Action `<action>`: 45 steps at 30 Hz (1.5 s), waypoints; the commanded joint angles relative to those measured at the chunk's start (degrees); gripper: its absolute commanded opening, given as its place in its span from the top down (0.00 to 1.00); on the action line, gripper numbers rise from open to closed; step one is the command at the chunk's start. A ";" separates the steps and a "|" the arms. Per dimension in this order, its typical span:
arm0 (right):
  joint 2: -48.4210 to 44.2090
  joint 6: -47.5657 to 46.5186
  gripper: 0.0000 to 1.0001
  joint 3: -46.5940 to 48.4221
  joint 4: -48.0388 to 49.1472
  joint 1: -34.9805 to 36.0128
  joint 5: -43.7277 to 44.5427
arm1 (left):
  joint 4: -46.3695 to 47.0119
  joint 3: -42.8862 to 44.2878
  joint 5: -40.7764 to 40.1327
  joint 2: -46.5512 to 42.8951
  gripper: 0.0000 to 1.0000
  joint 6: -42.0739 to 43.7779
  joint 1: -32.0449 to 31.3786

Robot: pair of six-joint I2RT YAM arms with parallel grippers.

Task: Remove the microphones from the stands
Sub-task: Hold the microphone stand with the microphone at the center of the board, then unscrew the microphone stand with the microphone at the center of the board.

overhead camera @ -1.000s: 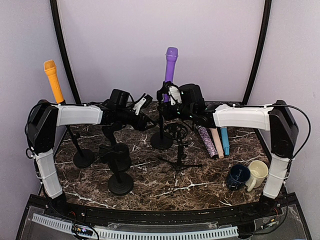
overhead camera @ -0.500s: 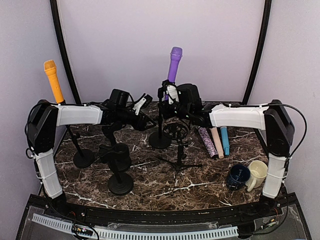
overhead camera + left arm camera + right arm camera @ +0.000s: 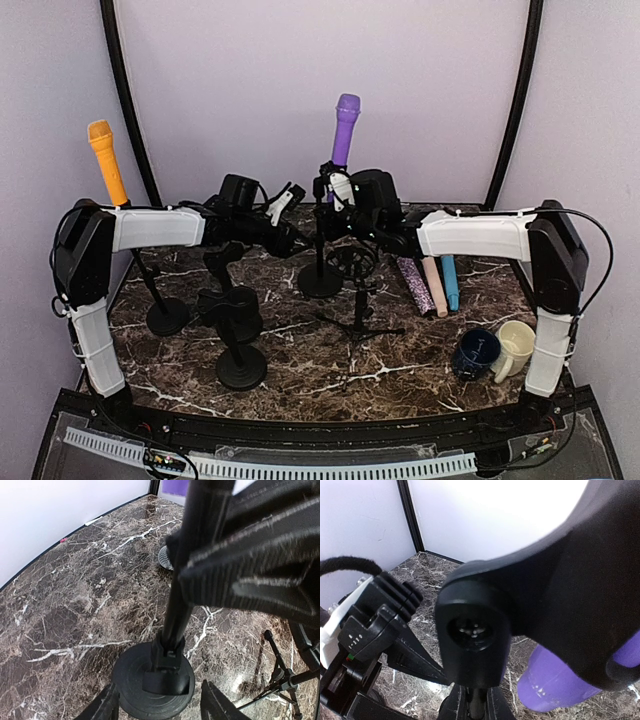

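Observation:
The purple microphone stands upright in the clip of the black stand at the back centre. My right gripper is just under the clip, shut on the stand's pole. In the right wrist view the clip fills the middle, the purple microphone shows at lower right, and my right gripper pinches the thin pole. My left gripper is open beside the same pole, lower down. In the left wrist view its fingers stand apart on either side of the stand's round base.
An orange microphone stands on a stand at far left. Two empty round-base stands and a tripod stand are at front centre. Three microphones lie at right, by a navy cup and a cream cup.
My right gripper has closed on the stand's pole and shifted slightly left. The purple microphone wobbled a little. The left arm has barely moved.

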 commanded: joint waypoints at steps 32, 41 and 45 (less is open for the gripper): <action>-1.03 -2.90 1.00 -1.12 3.84 3.11 4.62 | -2.16 4.10 0.57 2.66 0.56 4.38 -0.83; -1.32 -4.12 1.00 -1.27 3.84 3.81 5.31 | -2.61 4.65 0.39 2.79 0.63 4.42 -0.77; -1.30 -4.91 1.00 -1.12 3.71 4.16 5.68 | -2.68 5.14 0.30 3.04 0.58 4.44 -0.82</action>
